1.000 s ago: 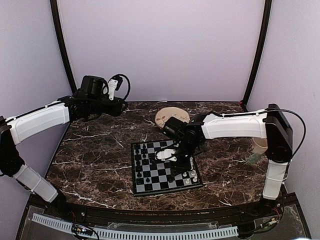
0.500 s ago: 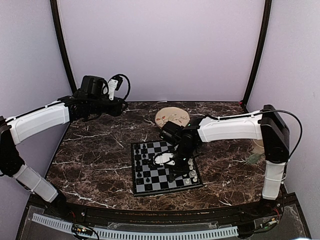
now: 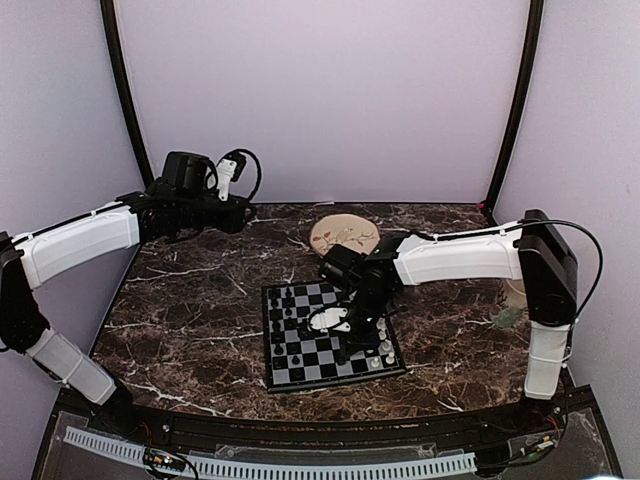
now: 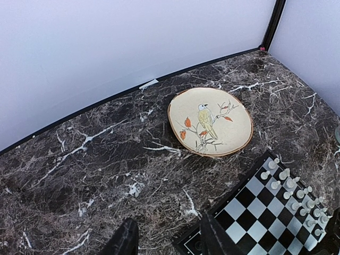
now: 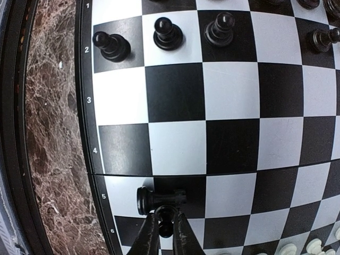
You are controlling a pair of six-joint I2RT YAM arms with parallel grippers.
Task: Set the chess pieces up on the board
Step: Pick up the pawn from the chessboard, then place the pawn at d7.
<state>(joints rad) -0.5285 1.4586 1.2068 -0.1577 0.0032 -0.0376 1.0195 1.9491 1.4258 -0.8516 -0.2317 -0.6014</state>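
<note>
One board (image 3: 300, 372) lies on one marble table (image 3: 180, 320), with one round plate (image 4: 236, 125) behind it and one pale cup (image 3: 512, 298) at the right edge. Two arms are in view: the left arm (image 3: 80, 240) and the right arm (image 3: 460, 255).

Of the chess pieces (image 5: 168, 34), the right wrist view shows three black pawns (image 5: 111, 47) standing whole in one row. It also shows one black piece (image 5: 159, 197) lying on its side, and one more between the fingers of the right gripper (image 5: 166, 228).

The left wrist view shows about fourteen white men (image 4: 284, 173). They crowd together, so that count may be slightly off.
</note>
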